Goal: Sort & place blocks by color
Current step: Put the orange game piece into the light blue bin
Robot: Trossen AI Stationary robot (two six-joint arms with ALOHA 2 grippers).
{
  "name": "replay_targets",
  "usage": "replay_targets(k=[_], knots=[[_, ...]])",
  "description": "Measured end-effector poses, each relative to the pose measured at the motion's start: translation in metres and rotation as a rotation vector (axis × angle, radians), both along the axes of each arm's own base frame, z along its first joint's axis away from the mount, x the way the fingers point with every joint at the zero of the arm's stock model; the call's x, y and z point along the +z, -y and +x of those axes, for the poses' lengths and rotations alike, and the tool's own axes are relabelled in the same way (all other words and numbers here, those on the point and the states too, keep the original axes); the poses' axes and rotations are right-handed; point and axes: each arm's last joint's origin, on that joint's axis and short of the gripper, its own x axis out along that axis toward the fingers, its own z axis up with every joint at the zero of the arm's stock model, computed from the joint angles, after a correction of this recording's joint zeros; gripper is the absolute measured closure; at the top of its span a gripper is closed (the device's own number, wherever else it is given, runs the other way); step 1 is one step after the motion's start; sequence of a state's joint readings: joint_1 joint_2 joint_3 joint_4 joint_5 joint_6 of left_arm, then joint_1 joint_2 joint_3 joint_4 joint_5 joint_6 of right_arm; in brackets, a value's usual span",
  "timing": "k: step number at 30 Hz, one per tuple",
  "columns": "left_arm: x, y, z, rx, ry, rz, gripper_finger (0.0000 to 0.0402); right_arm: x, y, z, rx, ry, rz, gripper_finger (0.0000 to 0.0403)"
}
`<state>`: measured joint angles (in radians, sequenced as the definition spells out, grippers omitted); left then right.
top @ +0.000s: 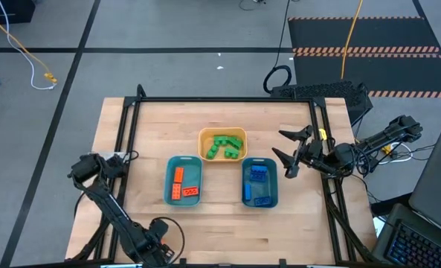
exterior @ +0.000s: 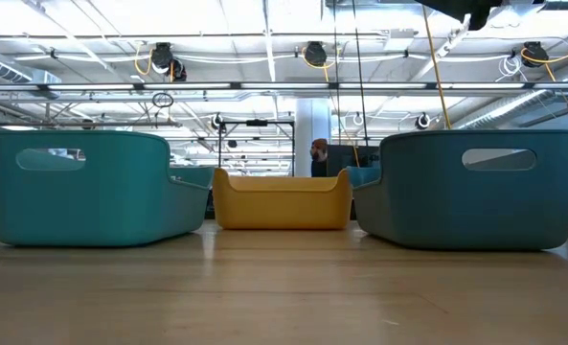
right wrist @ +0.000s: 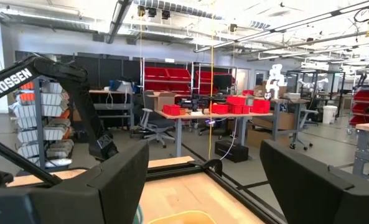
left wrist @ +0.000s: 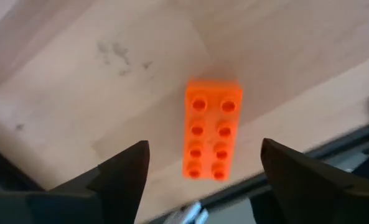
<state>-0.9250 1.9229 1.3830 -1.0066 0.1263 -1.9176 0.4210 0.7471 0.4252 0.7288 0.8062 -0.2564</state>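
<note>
A: Left gripper (left wrist: 203, 180) stands with its fingers wide apart, gripping nothing, and an orange brick (left wrist: 213, 137) shows between them over the wooden table (left wrist: 91, 81).

B: Is that brick lying on the wood or dropping?

A: I can't tell from the wrist view. Seen from overhead, that gripper sits near the table's front left edge, and the brick itself is hidden there under the arm.

B: And the right gripper (top: 288, 153)?

A: Also spread and empty, hovering just beside the right teal bin (top: 245, 165), which holds blue bricks (top: 258, 175). Green bricks (top: 225, 146) fill the yellow bin (top: 202, 141); orange bricks (top: 183, 184) lie in the left teal bin (top: 169, 171).

B: What could go wrong?

A: My guess is the loose orange brick, if it lies near the edge, could get nudged off by a careless approach, or be left outside its bin. From table height, the bin walls hide every brick.
</note>
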Motion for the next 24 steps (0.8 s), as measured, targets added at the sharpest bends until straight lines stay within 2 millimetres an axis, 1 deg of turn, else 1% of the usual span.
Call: replay_targets(k=[4,9,14,16,19,21,24], knots=[[-0.011,0.003,0.007,-0.02,0.01,-0.014,0.0092,0.0,0.0,0.0,0.0,0.0,-0.001,0.0103],[-0.024,0.008,0.01,-0.036,0.007,-0.014,0.0092,0.0,0.0,0.0,0.0,0.001,0.001,0.0103],[-0.034,0.003,0.008,-0.049,0.026,0.051,0.0093,0.0,0.0,0.0,0.0,0.002,0.001,0.0103],[-0.037,0.001,0.007,-0.046,0.054,0.066,0.0101,0.001,0.0,0.0,0.0,0.006,0.003,0.0103],[-0.041,-0.003,0.008,-0.038,0.04,0.056,0.0133,0.0,0.0,0.0,0.0,0.004,0.003,0.0103],[-0.042,-0.005,0.008,-0.04,0.025,0.053,0.0166,0.0,0.0,0.0,0.0,0.005,0.003,0.0103],[-0.043,-0.006,0.009,-0.045,0.019,0.047,0.0227,0.0,0.0,0.0,0.0,0.004,0.002,0.0103]])
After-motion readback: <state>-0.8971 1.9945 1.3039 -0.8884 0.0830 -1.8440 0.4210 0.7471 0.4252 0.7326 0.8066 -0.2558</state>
